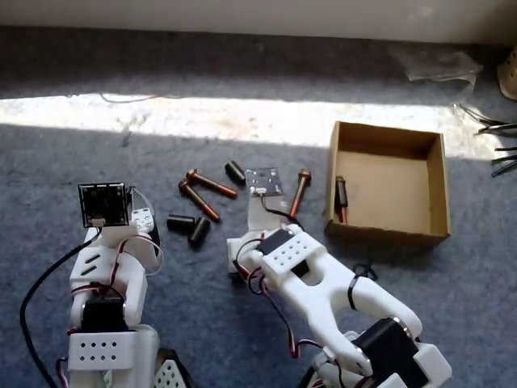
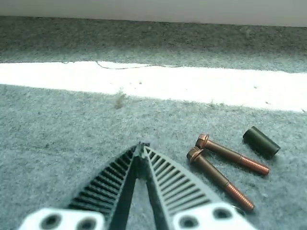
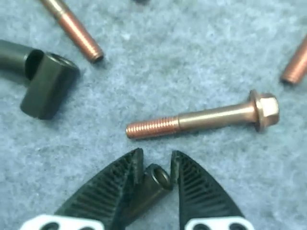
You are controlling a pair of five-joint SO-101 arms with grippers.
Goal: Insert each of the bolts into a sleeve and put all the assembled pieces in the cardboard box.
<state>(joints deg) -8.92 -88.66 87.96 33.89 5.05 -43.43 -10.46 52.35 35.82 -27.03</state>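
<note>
1. The left gripper (image 2: 141, 149) is closed on nothing, its fingers pressed together at the tips well above the carpet (image 2: 57, 124). Two bolts (image 2: 218, 176) lie side by side ahead of it, toward the right arm, with a loose sleeve (image 2: 261, 141) just beyond them. None of these is touched.
2. Two further sleeves (image 3: 43, 76) lie touching each other between the arms, on the left-arm side of the right gripper (image 3: 156, 155).
3. The right gripper is clamped on a dark held sleeve (image 3: 156, 181), which is gripped close to the fingertips and tilted, its open mouth turned forward and a little aside.
4. Just ahead of those fingertips a copper bolt (image 3: 206, 117) lies crosswise on the carpet, near the held sleeve but apart from it.
5. Farther right, beyond the right gripper, is the cardboard box (image 1: 386, 232). One assembled piece (image 1: 341, 200) lies inside it, against the wall nearest that gripper.
6. Several failures are judged possible:
   - The copper bolt is braced by nothing, so it may be shoved along the carpet rather than entered.
   - The held sleeve may be pivoted or squeezed out, because the hold is shallow and tilted.
   - The threads may be caught on the sleeve's rim if mouth and bolt tip are not lined up first.
</note>
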